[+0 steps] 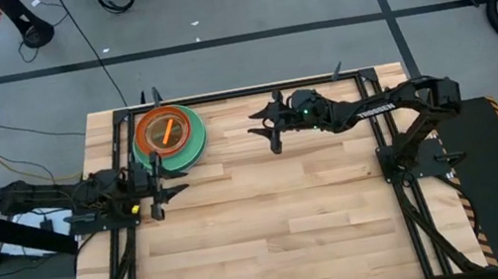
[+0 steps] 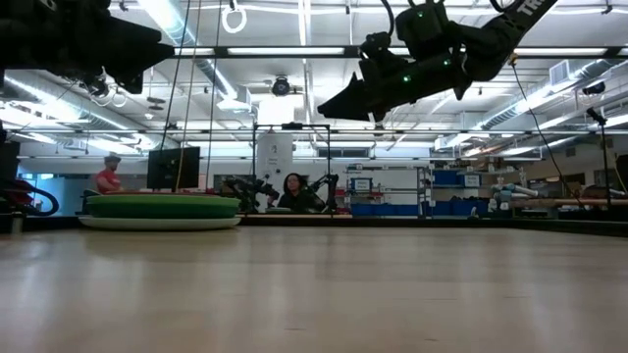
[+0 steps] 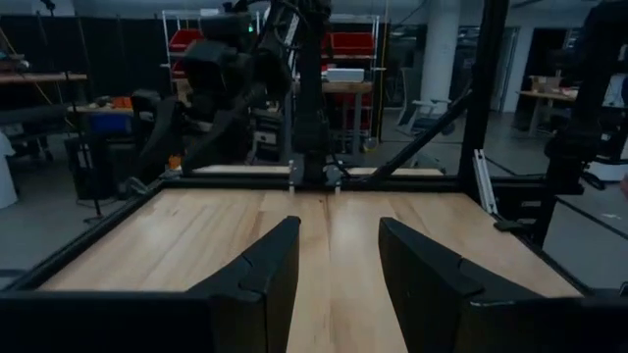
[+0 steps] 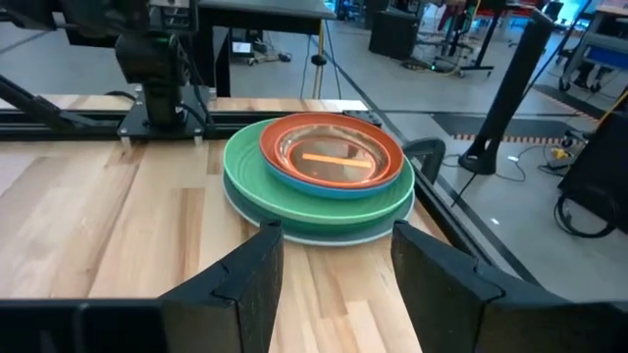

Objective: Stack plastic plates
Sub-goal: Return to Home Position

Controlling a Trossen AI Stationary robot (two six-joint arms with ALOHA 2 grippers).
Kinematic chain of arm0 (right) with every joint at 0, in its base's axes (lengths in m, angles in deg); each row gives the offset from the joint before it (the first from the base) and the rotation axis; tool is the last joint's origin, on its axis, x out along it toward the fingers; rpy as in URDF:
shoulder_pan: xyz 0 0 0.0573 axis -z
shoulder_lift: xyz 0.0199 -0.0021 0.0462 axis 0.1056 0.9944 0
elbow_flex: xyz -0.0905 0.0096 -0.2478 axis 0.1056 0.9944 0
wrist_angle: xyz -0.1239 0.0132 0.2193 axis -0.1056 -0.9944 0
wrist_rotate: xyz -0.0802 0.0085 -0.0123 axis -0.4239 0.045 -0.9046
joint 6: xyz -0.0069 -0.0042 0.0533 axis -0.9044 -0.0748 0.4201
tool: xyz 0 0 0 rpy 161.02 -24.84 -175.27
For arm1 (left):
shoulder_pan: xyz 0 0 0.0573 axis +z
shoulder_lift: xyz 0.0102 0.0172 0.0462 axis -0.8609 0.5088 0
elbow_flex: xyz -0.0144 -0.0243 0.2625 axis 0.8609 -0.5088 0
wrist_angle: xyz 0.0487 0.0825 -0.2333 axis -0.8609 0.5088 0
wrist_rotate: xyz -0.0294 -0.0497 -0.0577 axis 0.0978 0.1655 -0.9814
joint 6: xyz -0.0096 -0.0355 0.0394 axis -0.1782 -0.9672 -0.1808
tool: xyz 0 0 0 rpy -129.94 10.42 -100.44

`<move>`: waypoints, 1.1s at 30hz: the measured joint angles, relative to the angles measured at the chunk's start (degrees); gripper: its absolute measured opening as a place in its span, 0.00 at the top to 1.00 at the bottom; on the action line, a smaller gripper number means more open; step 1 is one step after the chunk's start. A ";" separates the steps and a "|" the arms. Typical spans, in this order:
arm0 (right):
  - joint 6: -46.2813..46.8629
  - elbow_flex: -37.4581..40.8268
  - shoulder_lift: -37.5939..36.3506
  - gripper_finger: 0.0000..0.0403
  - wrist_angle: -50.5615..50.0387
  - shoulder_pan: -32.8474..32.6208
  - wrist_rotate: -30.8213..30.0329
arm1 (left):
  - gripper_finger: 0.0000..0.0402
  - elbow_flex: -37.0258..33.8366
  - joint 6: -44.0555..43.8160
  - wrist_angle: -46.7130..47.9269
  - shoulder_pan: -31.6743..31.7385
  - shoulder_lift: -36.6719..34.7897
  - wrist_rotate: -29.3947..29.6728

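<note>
The plates stand in one stack (image 1: 169,135) near the table's far left corner, its bottom plate flat on the wood. In the right wrist view the stack (image 4: 319,176) shows a pale bottom plate, green plates, a blue rim and a red-orange plate with small translucent plates on top. In the low view the stack (image 2: 160,210) shows edge-on. My right gripper (image 1: 265,127) hangs open above the table, right of the stack; its fingers (image 4: 334,250) point at the stack. My left gripper (image 1: 174,184) is open, high at the left edge, just near of the stack.
A black metal frame (image 1: 241,91) runs along the table's edges. Bare wood (image 1: 283,224) stretches across the middle and near side. People (image 2: 108,175) sit in the room beyond the far edge.
</note>
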 joint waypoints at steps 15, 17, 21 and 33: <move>-2.83 2.55 -15.86 0.51 -15.00 3.46 -0.44 | 0.63 -0.12 -1.99 0.93 0.00 0.20 1.73; -2.81 5.41 -18.23 0.51 -13.92 3.66 -0.48 | 0.63 -0.12 -1.80 0.92 -0.01 0.20 1.79; -1.61 12.28 -23.84 0.51 -9.31 5.16 -0.52 | 0.63 -0.12 -1.85 0.91 0.00 0.20 1.81; 2.76 17.59 -40.81 0.51 -19.74 15.00 4.29 | 0.63 -0.12 -1.82 -0.36 -0.01 0.20 1.84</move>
